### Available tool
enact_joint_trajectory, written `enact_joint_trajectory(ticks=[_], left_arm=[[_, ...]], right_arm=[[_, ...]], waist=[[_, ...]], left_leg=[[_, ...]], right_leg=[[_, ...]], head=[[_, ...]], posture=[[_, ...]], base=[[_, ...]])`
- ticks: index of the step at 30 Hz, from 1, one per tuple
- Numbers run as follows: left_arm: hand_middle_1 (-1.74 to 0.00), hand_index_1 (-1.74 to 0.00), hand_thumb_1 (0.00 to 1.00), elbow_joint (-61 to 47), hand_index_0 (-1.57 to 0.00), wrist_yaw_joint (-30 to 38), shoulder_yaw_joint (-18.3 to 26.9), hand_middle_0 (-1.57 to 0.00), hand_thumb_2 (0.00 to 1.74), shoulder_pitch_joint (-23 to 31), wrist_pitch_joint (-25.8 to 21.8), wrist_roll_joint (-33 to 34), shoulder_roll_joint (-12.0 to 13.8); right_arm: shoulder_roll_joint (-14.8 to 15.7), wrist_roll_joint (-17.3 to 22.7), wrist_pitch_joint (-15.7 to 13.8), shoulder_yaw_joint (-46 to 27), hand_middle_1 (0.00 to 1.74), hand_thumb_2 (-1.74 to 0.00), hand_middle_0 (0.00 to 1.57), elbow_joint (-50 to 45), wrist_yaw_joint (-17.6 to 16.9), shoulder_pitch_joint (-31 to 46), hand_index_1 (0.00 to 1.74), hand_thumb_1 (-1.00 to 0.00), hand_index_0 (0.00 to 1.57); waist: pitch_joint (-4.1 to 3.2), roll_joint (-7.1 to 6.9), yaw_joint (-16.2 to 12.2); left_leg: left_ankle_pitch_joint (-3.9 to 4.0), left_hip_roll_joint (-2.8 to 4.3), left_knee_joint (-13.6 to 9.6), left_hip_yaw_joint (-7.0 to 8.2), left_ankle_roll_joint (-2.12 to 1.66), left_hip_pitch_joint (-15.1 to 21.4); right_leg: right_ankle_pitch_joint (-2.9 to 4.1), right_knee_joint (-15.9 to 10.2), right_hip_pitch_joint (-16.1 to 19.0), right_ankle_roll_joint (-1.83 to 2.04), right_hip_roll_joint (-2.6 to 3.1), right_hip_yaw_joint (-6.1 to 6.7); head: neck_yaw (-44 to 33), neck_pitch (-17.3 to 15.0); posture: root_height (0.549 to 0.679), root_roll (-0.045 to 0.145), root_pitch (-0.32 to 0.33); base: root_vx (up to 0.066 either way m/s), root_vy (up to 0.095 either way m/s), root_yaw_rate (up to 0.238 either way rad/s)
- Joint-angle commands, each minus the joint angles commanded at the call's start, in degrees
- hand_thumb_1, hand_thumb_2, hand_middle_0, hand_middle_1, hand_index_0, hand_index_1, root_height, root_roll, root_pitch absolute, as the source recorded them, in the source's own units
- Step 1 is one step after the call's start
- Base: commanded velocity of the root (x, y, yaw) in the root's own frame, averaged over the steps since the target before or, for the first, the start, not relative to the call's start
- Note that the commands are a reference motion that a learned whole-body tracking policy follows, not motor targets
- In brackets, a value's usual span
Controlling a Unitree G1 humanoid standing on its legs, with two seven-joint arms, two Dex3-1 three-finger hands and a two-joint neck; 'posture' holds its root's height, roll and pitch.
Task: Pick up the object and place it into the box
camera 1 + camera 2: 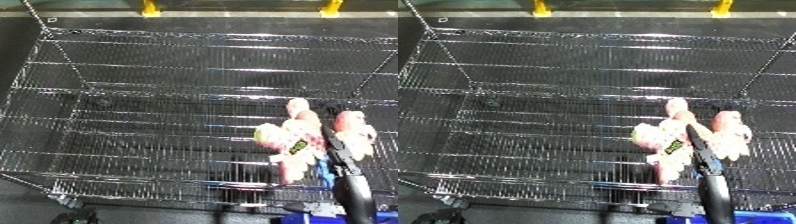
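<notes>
Wire rack (pixel 178 75): pink toy (pixel 302 140) against right hand (pixel 342 150) (fingers unclear).

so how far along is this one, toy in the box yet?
Pickup not done yet: the pink plush toy is still at the wire rack, with the right hand against it. In hand: nothing yet, reaching to it over the rack's near right part. Left: grasp, lift, carry to the blue box and release; whether it touches the mesh is unclear. No left hand visible.
</notes>
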Motion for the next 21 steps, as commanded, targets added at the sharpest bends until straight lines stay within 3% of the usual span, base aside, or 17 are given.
enact_joint_trajectory(ticks=[7, 14, 21], left_arm=[[-1.74, -1.74, 1.00, 0.0, -1.57, -0.1, 0.1, -1.57, 1.74, 0.4, 0.0, -0.2, 0.3], [-1.74, -1.74, 1.00, 0.6, -1.57, 0.0, 0.3, -1.57, 1.74, 0.5, -0.4, -1.3, 1.8], [-1.74, -1.74, 1.00, 0.6, -1.57, -0.2, -0.9, -1.57, 1.74, 0.4, -0.8, -2.4, 2.8]], right_arm=[[-1.6, -2.2, 0.6, 0.0, 0.00, 0.00, 0.00, -0.1, 0.1, -0.5, 0.00, 0.00, 0.00], [-9.9, -8.4, 2.6, -0.3, 0.00, 0.00, 0.00, 3.6, -0.5, -6.9, 0.00, 0.00, 0.00], [-18.3, -10.3, 4.0, 1.1, 0.00, 0.00, 0.00, 8.8, -0.3, -13.0, 0.00, 0.00, 0.00]], waist=[[0.08, 0.10, 0.2], [0.67, -0.39, 1.1], [1.52, 0.03, 1.5]], left_leg=[[-0.05, 0.04, -0.1, 0.03, -0.02, 0.0], [-0.18, -0.07, 0.8, -0.28, -0.03, -0.9], [-0.24, -0.18, 1.5, -0.37, 0.01, -2.0]], right_leg=[[-0.07, 0.2, -0.3, 0.05, -0.05, 0.05], [0.21, 1.3, -1.8, 0.03, -0.25, 0.48], [0.38, 2.2, -3.6, 0.09, -0.28, 1.00]], head=[[2.2, -0.5], [9.2, -2.9], [13.3, -3.6]], posture=[[0.645, 0.050, -0.167], [0.643, 0.051, -0.163], [0.641, 0.053, -0.153]], base=[[0.020, -0.003, 0.005], [0.034, -0.027, 0.012], [0.017, -0.021, -0.015]])
